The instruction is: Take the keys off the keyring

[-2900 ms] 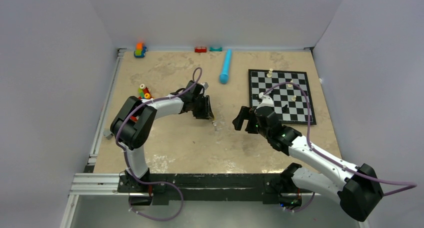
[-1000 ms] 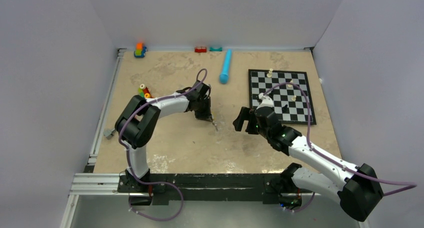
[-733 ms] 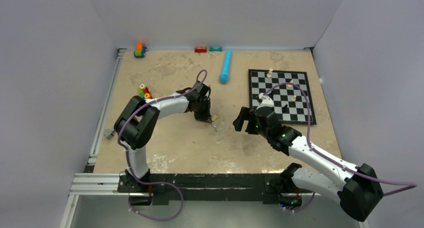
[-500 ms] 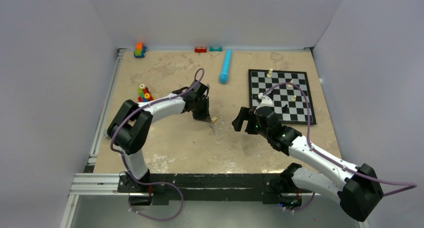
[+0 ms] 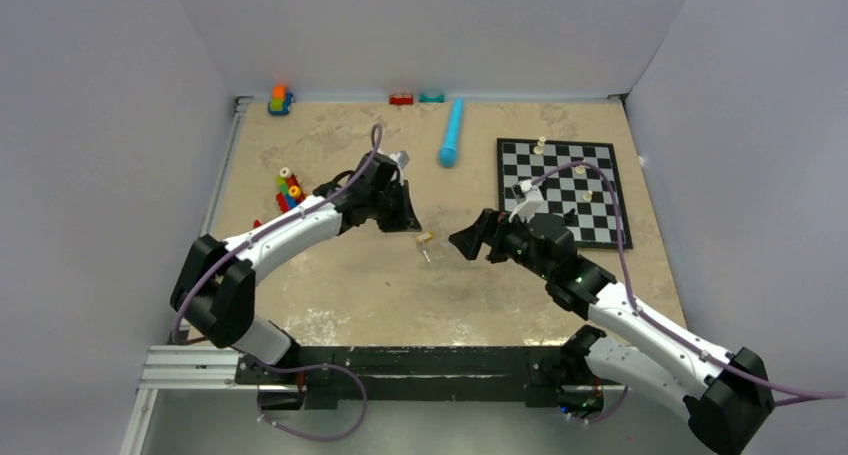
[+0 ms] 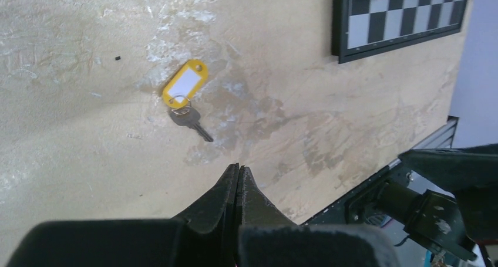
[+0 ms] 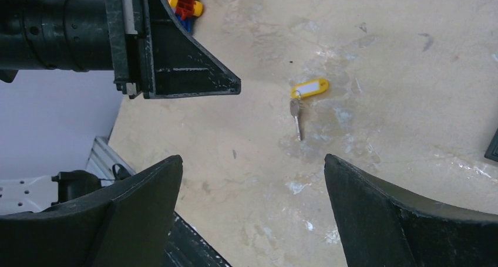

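Note:
A yellow key tag (image 6: 185, 84) lies flat on the beige table with a small ring and one silvery-grey key (image 6: 191, 120) attached. They also show in the right wrist view as the tag (image 7: 309, 88) and the key (image 7: 296, 117), and in the top view as the tag (image 5: 426, 238). No brass-gold key is visible. My left gripper (image 6: 239, 168) is shut and empty, raised above and to the left of the tag (image 5: 410, 220). My right gripper (image 7: 252, 161) is open wide and empty, hovering just right of the key (image 5: 462, 243).
A chessboard (image 5: 560, 190) with a few white pieces lies at the right. A blue cylinder (image 5: 452, 133) lies at the back centre. Coloured toy blocks (image 5: 288, 187) sit at the left, and small bricks (image 5: 280, 99) line the back wall.
My left gripper has lifted off the key spot and drawn back up and left, leaving the tag and key on the table. My right gripper has shifted left toward them.

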{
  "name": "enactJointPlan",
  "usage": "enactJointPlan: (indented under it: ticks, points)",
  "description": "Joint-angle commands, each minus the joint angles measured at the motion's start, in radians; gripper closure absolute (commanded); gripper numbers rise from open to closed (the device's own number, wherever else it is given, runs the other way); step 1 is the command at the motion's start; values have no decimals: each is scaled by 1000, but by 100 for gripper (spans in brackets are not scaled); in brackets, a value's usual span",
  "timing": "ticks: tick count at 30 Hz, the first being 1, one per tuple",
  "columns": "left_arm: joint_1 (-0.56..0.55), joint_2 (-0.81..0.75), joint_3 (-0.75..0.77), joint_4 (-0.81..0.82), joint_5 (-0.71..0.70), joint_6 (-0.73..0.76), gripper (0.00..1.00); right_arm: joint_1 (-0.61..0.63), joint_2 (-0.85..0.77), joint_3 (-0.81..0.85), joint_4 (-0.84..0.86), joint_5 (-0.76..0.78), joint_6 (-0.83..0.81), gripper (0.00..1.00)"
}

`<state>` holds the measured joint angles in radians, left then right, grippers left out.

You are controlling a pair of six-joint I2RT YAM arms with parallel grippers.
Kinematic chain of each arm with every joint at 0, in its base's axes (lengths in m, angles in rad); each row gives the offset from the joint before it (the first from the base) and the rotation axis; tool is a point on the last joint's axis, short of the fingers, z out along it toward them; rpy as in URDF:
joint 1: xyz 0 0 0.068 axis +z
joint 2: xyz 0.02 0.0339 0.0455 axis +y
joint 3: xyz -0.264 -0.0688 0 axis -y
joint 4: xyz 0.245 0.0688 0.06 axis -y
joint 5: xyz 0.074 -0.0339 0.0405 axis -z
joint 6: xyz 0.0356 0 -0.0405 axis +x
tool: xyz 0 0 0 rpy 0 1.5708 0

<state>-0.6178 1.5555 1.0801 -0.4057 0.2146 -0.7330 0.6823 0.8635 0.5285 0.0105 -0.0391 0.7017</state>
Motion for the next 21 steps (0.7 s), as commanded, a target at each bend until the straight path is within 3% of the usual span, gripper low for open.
enactJointPlan:
  ticks: [1, 7, 9, 12, 15, 17, 21]
  points:
    - [-6, -85, 4, 2, 15, -23, 100, 3, -31, 33, 55, -42, 14, 5]
    - [-5, -48, 9, -49, -46, 22, 97, 4, -8, 44, -4, 7, 19, 5]
    - [-5, -32, 6, -59, -76, 27, 80, 3, 17, 45, -26, 15, 20, 5]
    - [-5, -1, 29, -101, -151, 23, 39, 3, 32, 34, -24, 16, 35, 6]
    - [-17, 46, 74, -137, -209, 10, 20, 3, 39, 32, -20, 17, 43, 6]
    - [-31, 94, 128, -167, -253, 3, 18, 4, 42, 41, -30, 16, 43, 6]
    - [-65, 173, 198, -231, -325, -20, 23, 4, 25, 50, -63, 29, 32, 6]
